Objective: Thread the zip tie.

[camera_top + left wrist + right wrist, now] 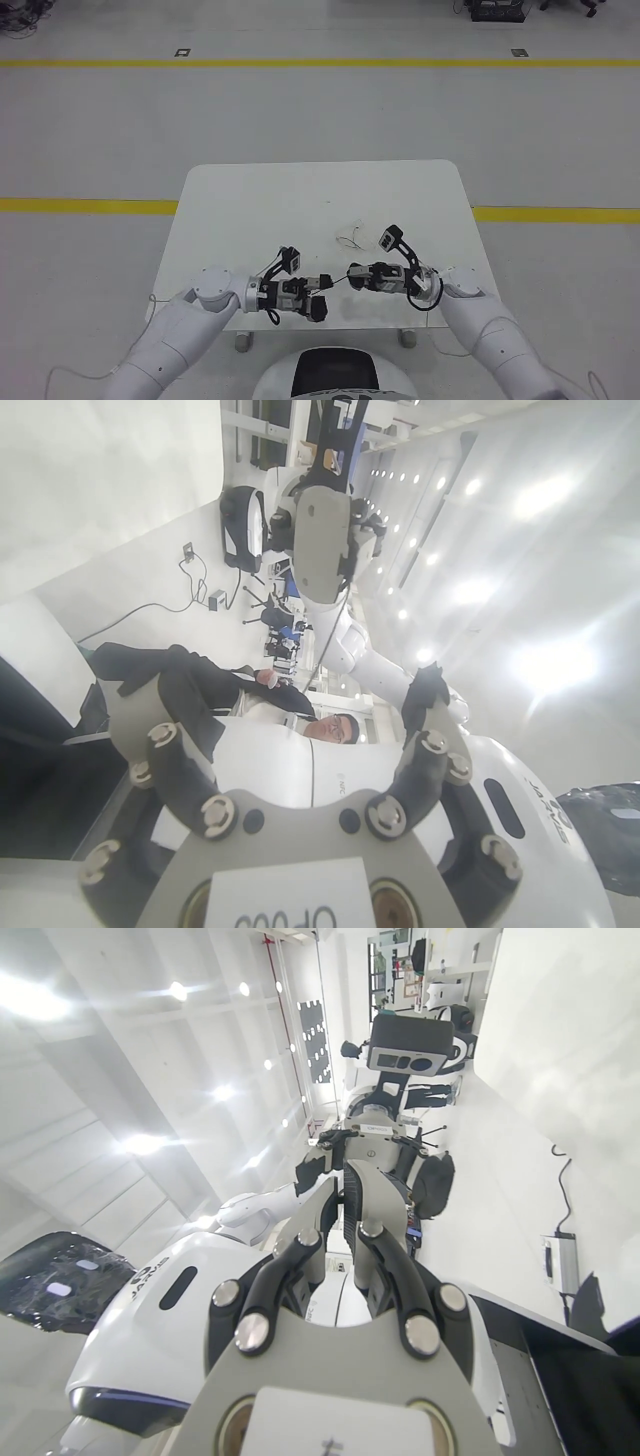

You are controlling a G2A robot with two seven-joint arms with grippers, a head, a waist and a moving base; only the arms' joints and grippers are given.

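Low over the front of the white table [250, 200], my two grippers face each other a short way apart. The right gripper [353, 275] is shut on a thin black zip tie [338, 281], whose free end points toward the left gripper [322, 286]. In the left wrist view the right gripper [322, 545] shows farther off, with the zip tie [330, 635] trailing from it as a thin dark line. The left gripper [275, 685] is wide open with the zip tie's free end between its fingers. The right wrist view has the right gripper [336, 1180] shut, and beyond it the left gripper's spread black-padded fingers [434, 1188].
A small tangle of pale thin ties [350, 238] lies on the table just beyond the grippers. The table's front edge runs right under both wrists. Bare tabletop stretches toward the far side and to the left.
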